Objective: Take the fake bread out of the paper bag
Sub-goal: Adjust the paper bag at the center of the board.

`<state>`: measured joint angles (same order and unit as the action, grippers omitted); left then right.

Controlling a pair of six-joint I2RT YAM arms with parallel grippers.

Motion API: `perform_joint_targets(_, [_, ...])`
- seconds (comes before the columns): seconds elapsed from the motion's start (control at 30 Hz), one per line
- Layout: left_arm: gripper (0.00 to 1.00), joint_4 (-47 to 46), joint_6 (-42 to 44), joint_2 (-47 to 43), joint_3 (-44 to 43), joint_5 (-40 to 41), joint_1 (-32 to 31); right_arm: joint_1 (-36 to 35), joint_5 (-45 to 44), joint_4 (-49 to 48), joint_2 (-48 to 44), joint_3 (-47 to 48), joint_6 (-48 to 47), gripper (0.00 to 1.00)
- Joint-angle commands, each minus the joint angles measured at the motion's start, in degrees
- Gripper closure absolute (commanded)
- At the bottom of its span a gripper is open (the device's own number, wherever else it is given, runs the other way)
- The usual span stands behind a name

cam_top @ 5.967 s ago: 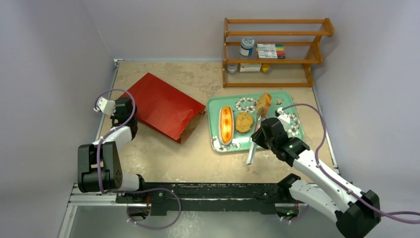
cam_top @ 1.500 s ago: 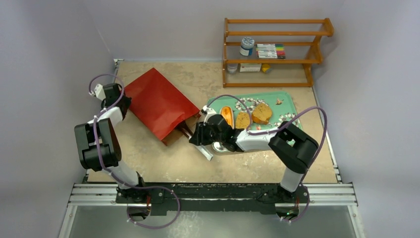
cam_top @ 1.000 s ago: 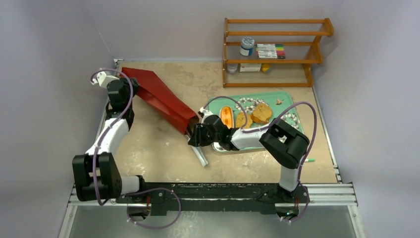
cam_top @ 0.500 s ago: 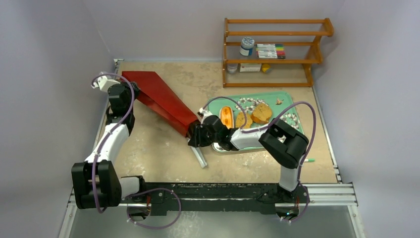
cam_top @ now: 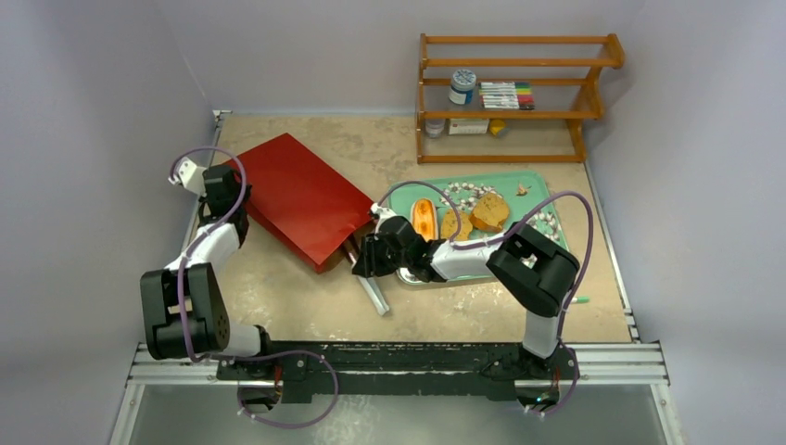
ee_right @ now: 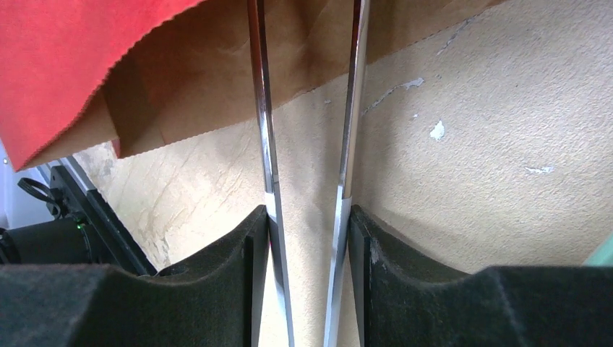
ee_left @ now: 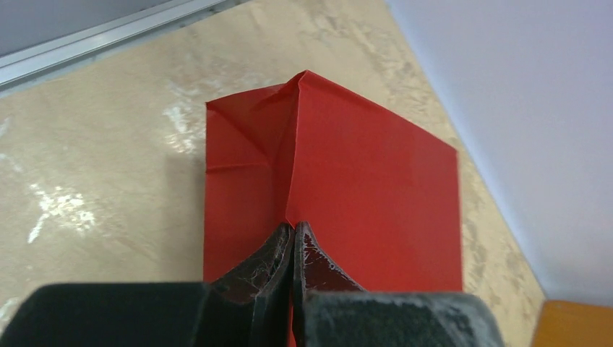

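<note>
Top external: fake bread (cam_top: 489, 211), three pieces, on tray (cam_top: 542, 182) behind right gripper (cam_top: 363, 256) clamping tongs (cam_top: 375, 295) into paper bag (cam_top: 301, 199); left gripper (ee_left: 293, 233) pinches bag; remainder hidden.

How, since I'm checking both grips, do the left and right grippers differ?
The left gripper is pinched fully shut on the closed end of the bag; the right gripper stands partly apart, clamped on the tongs. The left gripper touches the bag directly; the right gripper reaches its open mouth only through the tongs. Both hold something at the same bag.
</note>
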<state>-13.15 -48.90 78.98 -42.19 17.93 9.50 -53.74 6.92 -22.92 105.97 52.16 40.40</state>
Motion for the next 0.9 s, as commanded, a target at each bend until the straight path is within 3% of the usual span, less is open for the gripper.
perform_joint_targets(0.0, [1.00, -0.45, -0.87, 1.88, -1.72, 1.74, 0.97, -0.40, -0.93, 0.54, -2.98, 2.42, -1.86, 0.56])
perform_joint_targets(0.37, [1.00, 0.71, -9.52, 6.66, -6.00, -2.16, 3.13, -0.40, -0.41, 3.23, -1.66, 7.66, -4.18, 0.55])
perform_joint_targets(0.87, [1.00, -3.32, -18.48, 7.62, -8.77, -7.54, 3.21, -0.38, 0.41, 1.81, -2.52, 6.48, -2.95, 0.55])
